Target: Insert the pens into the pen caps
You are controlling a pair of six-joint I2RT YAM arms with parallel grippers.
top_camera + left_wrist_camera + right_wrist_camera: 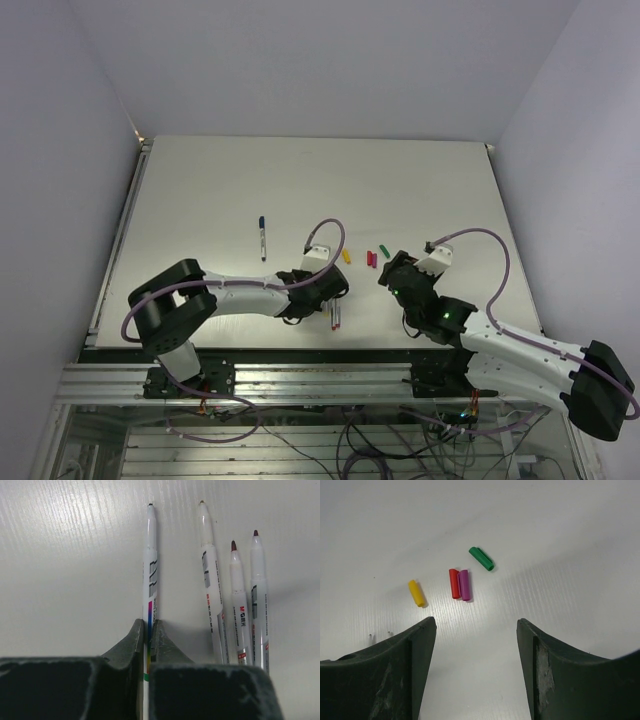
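Observation:
My left gripper (148, 625) is shut on a thin white pen (150, 570) with a dark tip. Whether the pen is off the table I cannot tell. Three more uncapped pens (238, 605) lie side by side just to its right. My right gripper (476, 625) is open and empty, just short of the caps. The caps lie ahead of it: yellow cap (416, 593), red cap (453, 583) touching the magenta cap (465, 585), and green cap (481, 558). In the top view the left gripper (322, 297) is near the table's front and the right gripper (388, 268) is beside the caps (371, 259).
A pen with a blue cap on it (262, 238) lies alone to the left of the caps, farther back on the white table (200, 200). The table's front edge is close behind the loose pens (335, 316).

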